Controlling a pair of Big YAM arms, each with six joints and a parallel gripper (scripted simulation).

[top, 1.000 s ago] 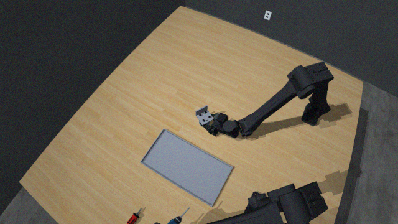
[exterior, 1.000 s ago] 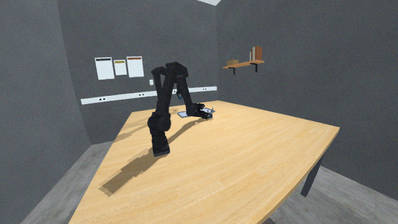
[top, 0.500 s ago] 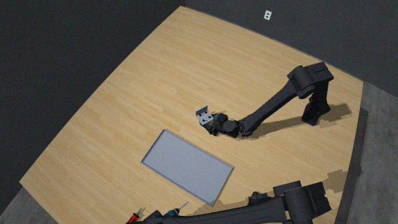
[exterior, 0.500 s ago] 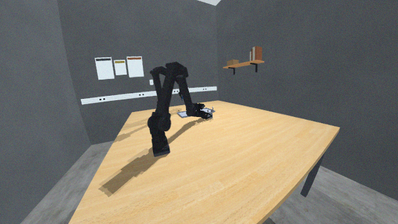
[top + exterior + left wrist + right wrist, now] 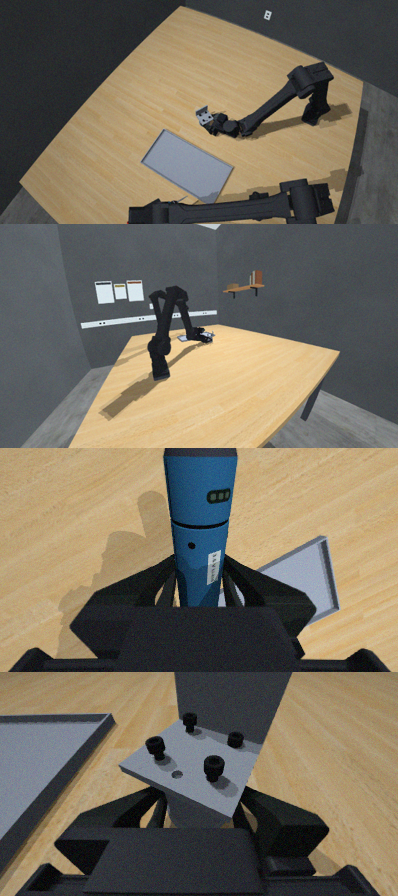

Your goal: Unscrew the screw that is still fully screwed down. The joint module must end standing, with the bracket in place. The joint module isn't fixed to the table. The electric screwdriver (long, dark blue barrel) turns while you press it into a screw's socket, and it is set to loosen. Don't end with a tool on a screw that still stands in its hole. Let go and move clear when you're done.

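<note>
My left gripper [image 5: 199, 560] is shut on the dark blue electric screwdriver [image 5: 200, 523] and holds it above the bare table, with the barrel pointing away from the camera. My right gripper [image 5: 199, 784] [image 5: 212, 122] is shut on the joint module [image 5: 192, 814], which stands on the table. The grey bracket [image 5: 195, 767] [image 5: 203, 116] sits on top of the module, with several black screws in it. The screw [image 5: 235, 738] at the back right sits lowest. The front right screw [image 5: 213, 765] and the left screw [image 5: 155, 745] stand raised. A small empty hole [image 5: 176, 774] shows near the front.
A flat grey tray [image 5: 186, 165] [image 5: 305, 573] [image 5: 30, 752] lies between the two arms, just left of the module. The left arm [image 5: 217, 208] reaches along the table's near edge in the top view. In the exterior view both arms [image 5: 161, 317] overlap.
</note>
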